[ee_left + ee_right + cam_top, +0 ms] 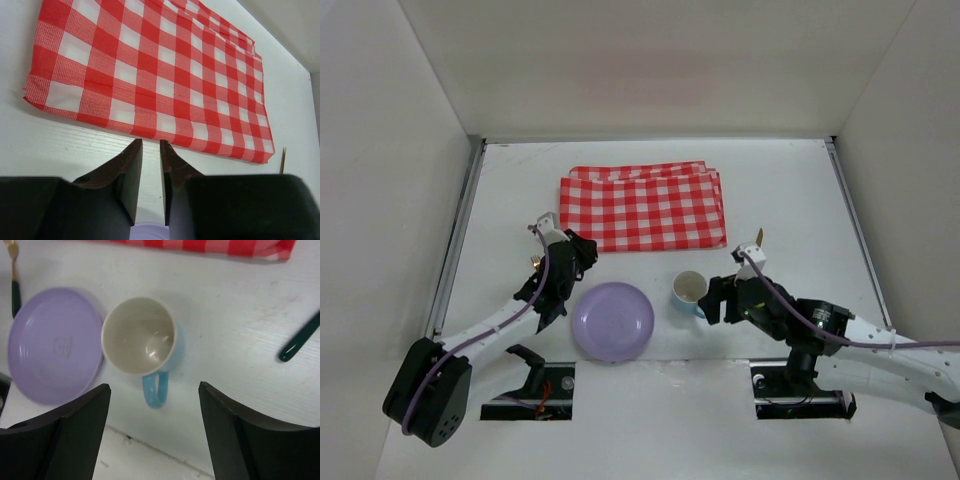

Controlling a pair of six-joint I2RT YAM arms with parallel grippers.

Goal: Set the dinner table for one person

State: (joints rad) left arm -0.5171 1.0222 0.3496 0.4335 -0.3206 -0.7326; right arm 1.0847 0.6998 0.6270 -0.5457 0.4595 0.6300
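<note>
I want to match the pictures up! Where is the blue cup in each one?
Top external: blue cup sits right of the purple plate, below the checked cloth.
Left wrist: not in view.
Right wrist: blue cup in the middle, purple plate at its left.
Shared landmark: the checked cloth shows in all three views.

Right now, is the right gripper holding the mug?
No: the right gripper is wide open, and the mug stands untouched on the table beyond its fingertips.
</note>
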